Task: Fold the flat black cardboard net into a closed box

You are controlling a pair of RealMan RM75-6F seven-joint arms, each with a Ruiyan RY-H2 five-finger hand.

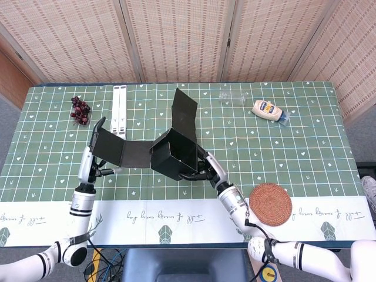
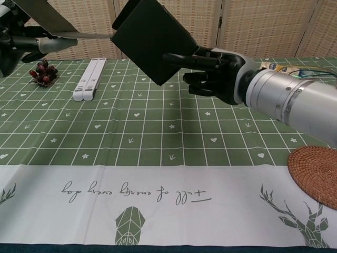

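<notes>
The matte black cardboard net [image 1: 167,144], partly folded into a cube with one flap upright, is held above the green checked bench [image 1: 294,147]. Its cube end is gripped by the right hand [image 1: 202,170], its flat panel by the left hand [image 1: 94,141]. Grapes [image 1: 80,110], a white folded stand [image 1: 119,110], a plastic bottle [image 1: 234,97], a squeeze bottle [image 1: 269,110] and a woven coaster [image 1: 271,204] lie around. Only the chest view shows the right fingers [image 2: 184,59] pressed against the cardboard face.

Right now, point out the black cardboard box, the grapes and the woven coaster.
black cardboard box [image 1: 173,157], head view, front wall.
grapes [image 1: 80,111], head view, middle of the bunch.
woven coaster [image 1: 271,203], head view, centre of the disc.
</notes>
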